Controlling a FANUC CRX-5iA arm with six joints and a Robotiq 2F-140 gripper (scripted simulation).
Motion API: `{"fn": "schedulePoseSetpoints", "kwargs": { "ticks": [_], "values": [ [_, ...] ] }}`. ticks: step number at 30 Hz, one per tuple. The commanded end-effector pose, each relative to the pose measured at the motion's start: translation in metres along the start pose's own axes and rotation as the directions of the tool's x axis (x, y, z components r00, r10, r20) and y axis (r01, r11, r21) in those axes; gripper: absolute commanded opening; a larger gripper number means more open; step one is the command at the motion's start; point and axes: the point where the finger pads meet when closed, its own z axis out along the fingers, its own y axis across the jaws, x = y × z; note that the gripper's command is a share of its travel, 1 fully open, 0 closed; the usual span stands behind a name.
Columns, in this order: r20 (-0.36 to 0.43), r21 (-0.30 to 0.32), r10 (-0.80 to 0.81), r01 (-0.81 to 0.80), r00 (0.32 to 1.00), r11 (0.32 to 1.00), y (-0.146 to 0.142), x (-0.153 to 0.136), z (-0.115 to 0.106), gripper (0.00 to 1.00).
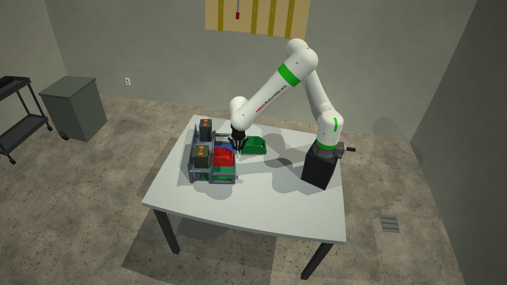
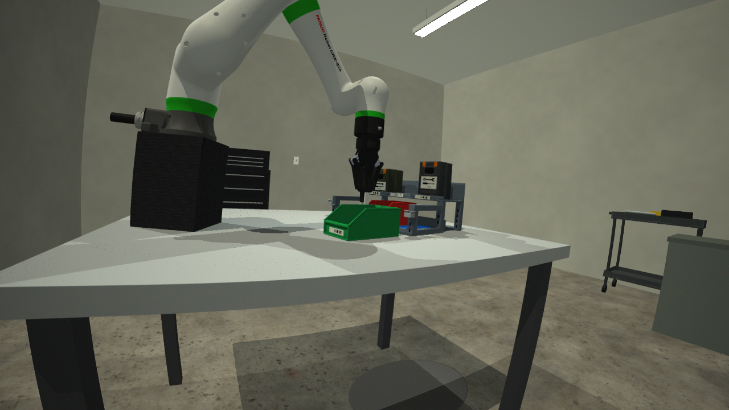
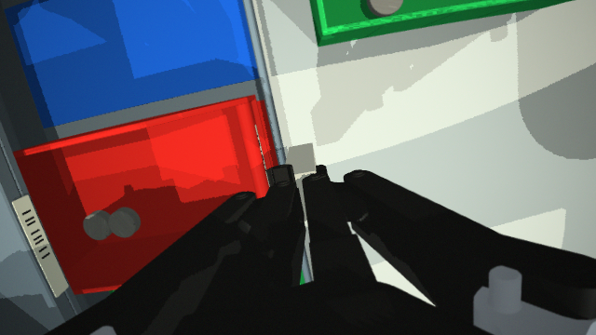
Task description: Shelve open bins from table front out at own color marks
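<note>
The red bin [image 1: 222,156] [image 2: 402,208] [image 3: 196,149] sits on the shelf [image 2: 425,208], label front facing out at the lip, two round grey parts inside. Its mark is hidden. Blue [image 1: 223,145] [image 3: 186,42] and green [image 1: 222,171] marks show on either side. The green bin [image 1: 252,147] [image 2: 374,224] [image 3: 345,14] stands level on the table beside the shelf's front, its label toward the robot base; a grey part shows in the wrist view. My gripper [image 1: 237,152] [image 2: 362,199] [image 3: 304,164] is shut and empty, fingertips down at the red bin's front; contact is unclear.
The upper board behind the bin places carries a dark case [image 1: 205,131] [image 2: 435,179] and an olive case [image 1: 201,156] [image 2: 392,180]. Grey side frames bound the shelf. The robot's black pedestal [image 1: 318,166] [image 2: 175,178] stands on the table [image 1: 248,205] [image 2: 285,265].
</note>
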Motion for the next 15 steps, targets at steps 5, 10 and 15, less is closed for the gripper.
{"fn": "schedulePoseSetpoints", "kwargs": {
  "ticks": [5,10,15],
  "values": [
    [0.000,0.000,0.000,0.000,1.000,1.000,0.000,0.000,-0.002,0.00],
    [0.000,0.000,0.000,0.000,1.000,1.000,0.000,0.000,-0.011,0.00],
    [0.000,0.000,0.000,0.000,1.000,1.000,0.000,0.000,-0.027,0.00]
  ]
}}
